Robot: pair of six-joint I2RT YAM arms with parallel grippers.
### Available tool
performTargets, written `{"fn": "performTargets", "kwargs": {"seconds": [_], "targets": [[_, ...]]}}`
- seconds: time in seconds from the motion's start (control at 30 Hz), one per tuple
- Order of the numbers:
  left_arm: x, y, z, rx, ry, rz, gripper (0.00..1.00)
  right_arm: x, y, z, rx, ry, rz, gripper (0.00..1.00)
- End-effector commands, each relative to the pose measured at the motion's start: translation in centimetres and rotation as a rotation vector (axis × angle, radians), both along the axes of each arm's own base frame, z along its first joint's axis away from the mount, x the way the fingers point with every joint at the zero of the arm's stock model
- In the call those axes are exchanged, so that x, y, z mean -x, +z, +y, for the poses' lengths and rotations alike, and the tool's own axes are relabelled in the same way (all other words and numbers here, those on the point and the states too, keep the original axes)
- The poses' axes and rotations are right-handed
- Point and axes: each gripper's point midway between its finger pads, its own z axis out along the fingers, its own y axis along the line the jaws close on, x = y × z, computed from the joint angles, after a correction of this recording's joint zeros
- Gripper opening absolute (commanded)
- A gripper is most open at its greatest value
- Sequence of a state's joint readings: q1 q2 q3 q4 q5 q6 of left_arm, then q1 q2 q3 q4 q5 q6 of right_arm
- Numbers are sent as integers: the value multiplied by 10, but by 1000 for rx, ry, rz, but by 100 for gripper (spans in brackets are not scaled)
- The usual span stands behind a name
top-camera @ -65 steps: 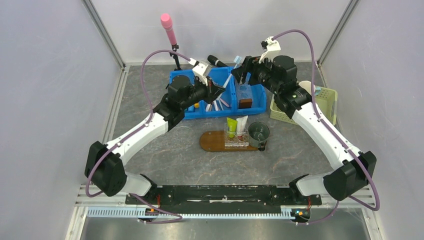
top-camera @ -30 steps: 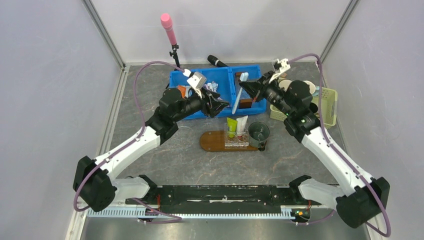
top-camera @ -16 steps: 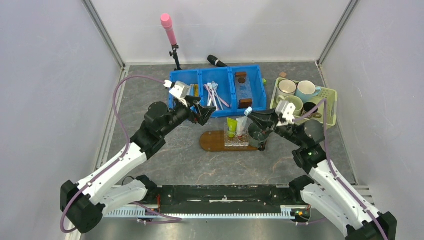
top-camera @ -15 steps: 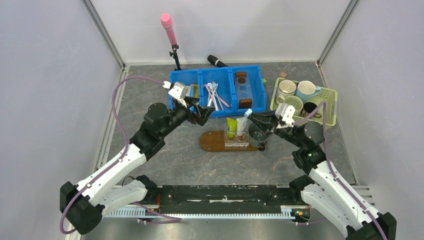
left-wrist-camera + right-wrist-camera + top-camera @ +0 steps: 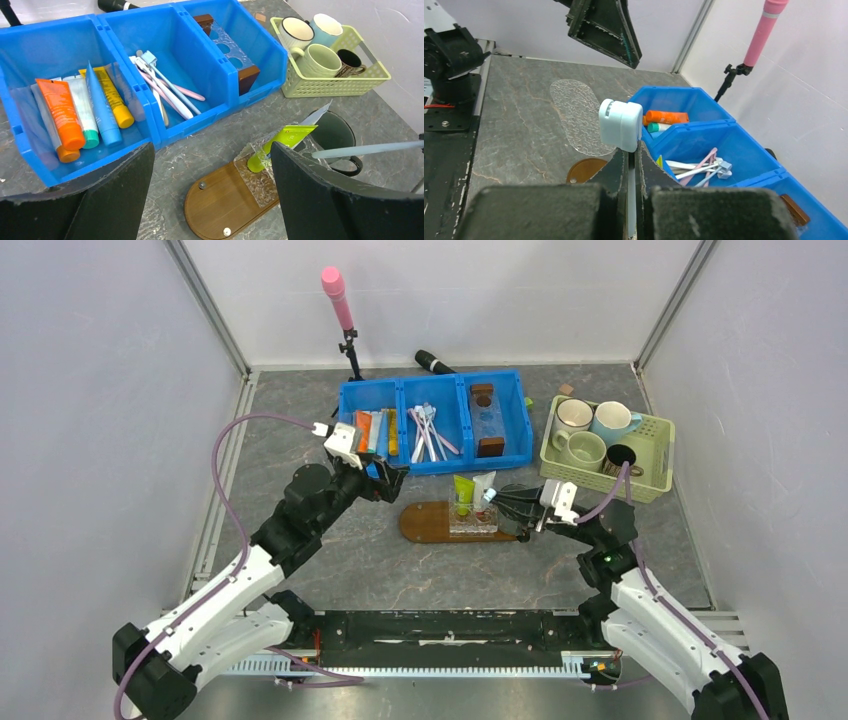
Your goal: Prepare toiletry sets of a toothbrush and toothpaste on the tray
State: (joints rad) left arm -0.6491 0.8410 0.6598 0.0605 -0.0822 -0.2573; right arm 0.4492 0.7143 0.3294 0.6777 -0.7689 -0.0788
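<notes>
Seen from above, the left hand (image 5: 385, 483) hangs with its jaws spread wide and empty, between the blue plastic bin (image 5: 450, 466) and the dark brown oval wooden tray (image 5: 420, 523). The right hand (image 5: 503, 498) is clamped on the slim light blue toothbrush (image 5: 489, 494), whose head is just beside the bright green toothpaste tube (image 5: 463, 492) and the white tube (image 5: 484, 483) on the tray.

In the left wrist view, both tubes lean in a clear holder (image 5: 252, 177) on the tray.

In the right wrist view, the fingers (image 5: 611, 175) pinch the toothbrush below its head.

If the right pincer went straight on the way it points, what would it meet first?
Probably the white toothpaste tube, touched first by the toothbrush in the right pincer; height is unclear.
</notes>
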Motion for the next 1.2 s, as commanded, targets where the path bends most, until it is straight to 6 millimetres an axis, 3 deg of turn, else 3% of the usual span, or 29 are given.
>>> {"fn": "performTargets", "kwargs": {"seconds": [0.0,0.17,0.37,0.6,0.9,1.17], "targets": [[-3,3,10,3,50,-16,91,14,14,2,-38,63,-70,0],[-4,0,10,-6,55,-12,92,14,2,2,-23,60,-67,0],[-5,-3,12,-10,67,-7,100,8,-16,2,11,41,-49,1],[-7,-3,14,-16,81,-9,100,3,-34,3,48,31,-38,3],[-8,-4,14,-24,83,-8,100,-3,-46,4,63,21,-63,10],[-10,-5,13,-31,85,-8,100,-7,-51,5,38,14,-71,10]]}}
